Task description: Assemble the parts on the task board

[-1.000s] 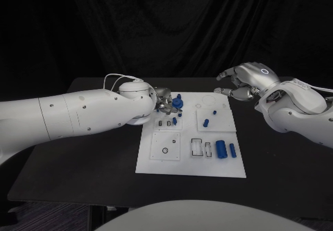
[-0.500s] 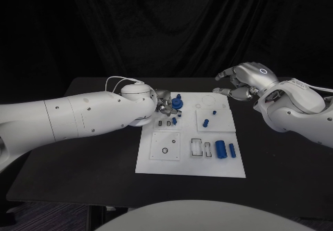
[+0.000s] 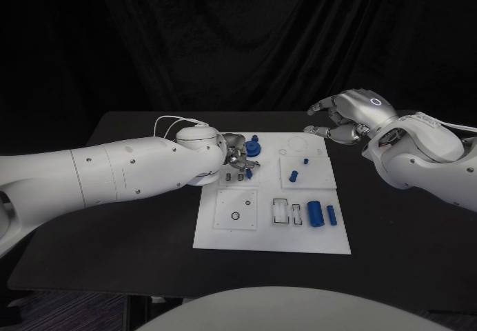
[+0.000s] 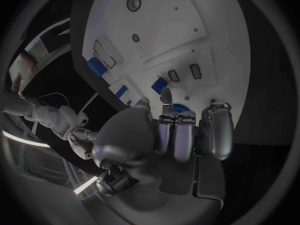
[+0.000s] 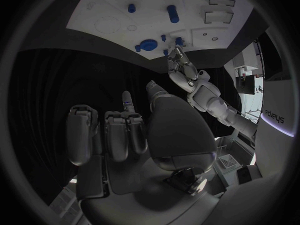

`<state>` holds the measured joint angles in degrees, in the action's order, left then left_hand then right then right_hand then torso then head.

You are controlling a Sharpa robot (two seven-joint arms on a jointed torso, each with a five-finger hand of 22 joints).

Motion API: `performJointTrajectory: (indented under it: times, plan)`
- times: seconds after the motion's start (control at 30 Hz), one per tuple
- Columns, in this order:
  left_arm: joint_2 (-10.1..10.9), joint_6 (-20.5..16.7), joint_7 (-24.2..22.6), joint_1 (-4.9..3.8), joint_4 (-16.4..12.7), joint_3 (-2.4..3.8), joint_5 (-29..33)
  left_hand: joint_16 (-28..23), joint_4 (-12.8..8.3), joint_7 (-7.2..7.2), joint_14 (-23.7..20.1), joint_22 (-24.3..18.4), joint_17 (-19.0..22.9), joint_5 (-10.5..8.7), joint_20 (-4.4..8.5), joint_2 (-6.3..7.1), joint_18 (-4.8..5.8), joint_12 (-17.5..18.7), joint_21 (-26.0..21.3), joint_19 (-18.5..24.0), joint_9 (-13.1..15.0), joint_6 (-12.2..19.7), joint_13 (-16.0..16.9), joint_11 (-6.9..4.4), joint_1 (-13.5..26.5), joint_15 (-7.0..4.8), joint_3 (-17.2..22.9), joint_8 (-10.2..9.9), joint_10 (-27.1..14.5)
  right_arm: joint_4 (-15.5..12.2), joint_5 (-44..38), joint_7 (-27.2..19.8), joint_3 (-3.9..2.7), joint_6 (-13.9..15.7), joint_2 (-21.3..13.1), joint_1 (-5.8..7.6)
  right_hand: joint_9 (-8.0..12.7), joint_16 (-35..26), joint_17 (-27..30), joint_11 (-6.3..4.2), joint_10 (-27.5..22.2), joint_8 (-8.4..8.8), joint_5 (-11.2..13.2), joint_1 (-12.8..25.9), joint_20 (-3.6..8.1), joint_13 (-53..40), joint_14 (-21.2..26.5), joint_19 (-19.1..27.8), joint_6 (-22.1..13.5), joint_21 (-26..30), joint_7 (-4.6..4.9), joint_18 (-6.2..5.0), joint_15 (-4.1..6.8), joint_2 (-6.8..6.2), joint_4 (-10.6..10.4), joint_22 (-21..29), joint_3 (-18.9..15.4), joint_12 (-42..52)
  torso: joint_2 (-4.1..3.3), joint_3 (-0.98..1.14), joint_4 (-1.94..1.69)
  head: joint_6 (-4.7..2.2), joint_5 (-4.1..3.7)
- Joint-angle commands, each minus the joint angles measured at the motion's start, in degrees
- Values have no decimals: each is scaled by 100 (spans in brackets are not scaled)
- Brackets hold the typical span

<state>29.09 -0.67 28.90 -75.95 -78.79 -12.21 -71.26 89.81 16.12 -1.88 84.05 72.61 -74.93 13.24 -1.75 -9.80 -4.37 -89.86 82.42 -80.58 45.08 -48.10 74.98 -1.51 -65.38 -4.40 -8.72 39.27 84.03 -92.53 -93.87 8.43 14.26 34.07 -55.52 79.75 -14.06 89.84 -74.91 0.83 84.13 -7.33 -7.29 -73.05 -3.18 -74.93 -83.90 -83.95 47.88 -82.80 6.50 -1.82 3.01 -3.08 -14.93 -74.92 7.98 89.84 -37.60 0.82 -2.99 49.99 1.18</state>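
Observation:
The white task board (image 3: 273,238) lies mid-table and also shows in the wrist views (image 4: 187,30) (image 5: 194,32). At its far left stands a blue round part (image 3: 254,147) (image 5: 149,45). My left hand (image 3: 236,153) (image 4: 181,135) hangs right beside that part with its fingers curled in; whether they touch it I cannot tell. A small blue peg (image 3: 249,172) stands just near of the fingertips. My right hand (image 3: 343,117) (image 5: 125,135) hovers beyond the board's far right corner, fingers bent, holding nothing.
More blue parts are on the board: a short cylinder (image 3: 294,176), a small peg (image 3: 306,161), and two larger cylinders (image 3: 316,213) near the right edge. Empty slots (image 3: 236,207) lie at the near left. Black table (image 3: 119,227) surrounds the board.
My left arm has swung a little nearer and to the right, while its hand stays by the blue round part. The right hand has not moved.

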Motion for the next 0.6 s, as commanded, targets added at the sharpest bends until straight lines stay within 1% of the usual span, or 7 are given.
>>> performJointTrajectory:
  times: [0.03, 0.17, 0.23, 0.37, 0.6]
  plan:
    - [-32, 36, -45, 26, 17, 6, 1, 19, 2, 7, 595, -14, -1507, 27, 11, -5, 36, -14, -26, 22, 11, -53, 1502, -48, -50, -38, 34, -45, 597, 2, -17, 2, -4, -2, -3, -15, 7, 16, -1509, 25, 587, -5, -14, -3, -33, -1507, -610, -294, 20, 24, 8, -1, -28, 29, 4, -1268, -6, 16, 4, -5, -6, 1, -1]
    - [-48, 62, -42, 46, 41, 6, 1, 19, 1, 7, 595, -13, -1507, 28, 11, -4, 36, -14, -26, 21, 12, -58, 1502, -49, -51, -39, 35, -49, 597, 7, -16, 10, -4, -25, 1, -16, 9, 16, -1509, 26, 587, -4, -23, -6, -33, -1507, -610, -293, 22, 26, 9, -2, -29, 33, 5, -1267, -5, 16, 4, -8, 2, 1, 7]
    - [-50, 76, -43, 54, 49, 6, 1, 19, 1, 12, 595, -15, -1507, 33, 12, -4, 35, -14, -30, 22, 19, -89, 1502, -52, -58, -41, 43, -73, 597, 8, -16, 12, -4, -35, 1, -17, 9, 16, -1509, 26, 587, -4, -23, -6, -33, -1507, -610, -293, 22, 26, 9, -2, -29, 33, 5, -1267, -5, 16, 6, -7, -5, 1, 8]
    - [-48, 92, -40, 68, 60, 6, 1, 19, -4, 19, 595, -1, -1507, 40, 15, -1, 38, -14, -27, 14, 31, -127, 1502, -57, -70, -44, 53, -93, 597, 15, -15, 18, -4, -52, 6, -18, 9, 16, -1509, 26, 587, -4, -23, -6, -33, -1507, -610, -293, 22, 26, 9, -2, -29, 33, 5, -1267, -5, 16, 4, -2, 2, 1, 22]
    - [-45, 143, -32, 82, 71, 6, 1, 19, -20, 27, 595, -10, -1507, 63, 20, 6, 35, -14, -35, 19, 51, -167, 1502, -65, -102, -51, 76, -134, 597, 25, -14, 30, -4, -88, 12, -21, 11, 16, -1509, 28, 587, -5, -30, -2, -34, -1507, -610, -288, 30, 37, 11, -4, -31, 41, 0, -1263, -5, 16, 7, -1, -1, 1, 27]
